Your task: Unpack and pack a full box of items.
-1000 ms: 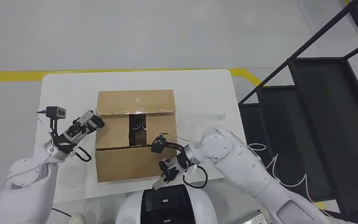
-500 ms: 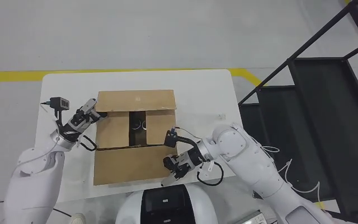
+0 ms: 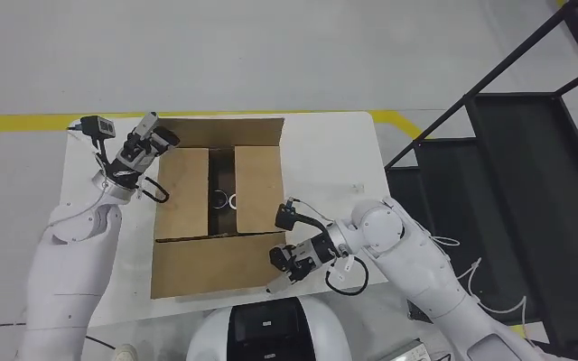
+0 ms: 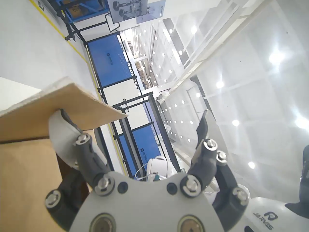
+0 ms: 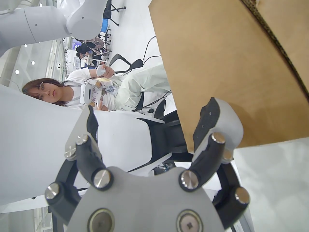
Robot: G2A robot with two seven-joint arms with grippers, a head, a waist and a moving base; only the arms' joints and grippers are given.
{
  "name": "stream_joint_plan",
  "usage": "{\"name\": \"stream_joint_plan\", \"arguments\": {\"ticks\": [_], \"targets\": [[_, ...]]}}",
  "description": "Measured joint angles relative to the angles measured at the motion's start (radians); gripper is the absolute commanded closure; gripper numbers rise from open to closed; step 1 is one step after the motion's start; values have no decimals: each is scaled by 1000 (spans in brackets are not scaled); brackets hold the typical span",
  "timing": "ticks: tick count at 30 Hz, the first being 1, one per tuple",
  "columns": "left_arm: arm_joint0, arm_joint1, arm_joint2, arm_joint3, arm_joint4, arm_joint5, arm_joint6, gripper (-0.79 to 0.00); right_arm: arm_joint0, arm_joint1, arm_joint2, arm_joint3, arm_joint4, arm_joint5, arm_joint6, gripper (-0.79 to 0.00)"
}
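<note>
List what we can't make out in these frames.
- Box contents: top view, the two inner flaps cover all but a dark gap; only round rims show.
- One fingertip of the left gripper: left wrist view, its end shows in front of the raised flap; contact unclear.
- Small white thing on the table: top view, too small to name.

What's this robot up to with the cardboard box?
It is opening a cardboard box that sits on a white table. The left gripper is open, with one finger under a corner of the far flap, which stands raised. The right gripper, also open, is at a corner of the near flap. The two inner flaps lie flat, and the gap between them shows some round items inside. Nothing has been taken out.
</note>
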Motion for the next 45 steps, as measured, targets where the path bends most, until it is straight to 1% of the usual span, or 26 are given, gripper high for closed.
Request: {"name": "stream_joint_plan", "arguments": {"ticks": [1,6,10,13,16,19,22,24,26,28,32,35,39,42,45], "targets": [[-37,-6,23,45,19,-11,14,-785,-4,3,5,-1,2,1,-3,-785],[-170,-36,109,229,61,-64,76,-785,-23,14,24,-8,10,0,-10,-785],[-246,-51,152,346,140,-63,129,-785,-29,20,27,-14,11,2,-15,-785],[-290,-56,179,414,260,-29,199,-785,-27,24,25,-16,12,2,-18,-785],[-310,-59,204,447,394,-16,277,-785,-21,27,20,-16,11,5,-22,-785],[-319,-57,224,457,508,3,297,-785,-14,29,13,-15,11,7,-27,-785],[-322,-52,232,453,586,21,270,-785,-5,30,6,-13,9,11,-35,-785],[-323,-47,228,448,592,38,204,-785,2,31,2,-10,3,18,-45,-785],[-326,-40,214,437,609,46,169,-785,9,31,-1,-9,-1,23,-58,-785],[-313,-34,187,418,589,32,177,-785,16,31,-2,-7,-7,31,-81,-785],[-274,-21,107,357,440,7,161,-785,35,29,0,-6,-17,55,-154,-785],[-213,-5,30,276,327,-21,132,-785,63,23,-7,-1,-20,96,-225,-785],[-90,20,-88,140,179,-26,60,-785,123,5,-48,19,-42,190,-342,-785],[29,39,-187,26,88,-12,0,-785,189,-21,-121,48,-56,273,-427,-785],[124,51,-257,-52,25,5,-44,-785,249,-50,-201,97,-45,326,-481,-785]]}}
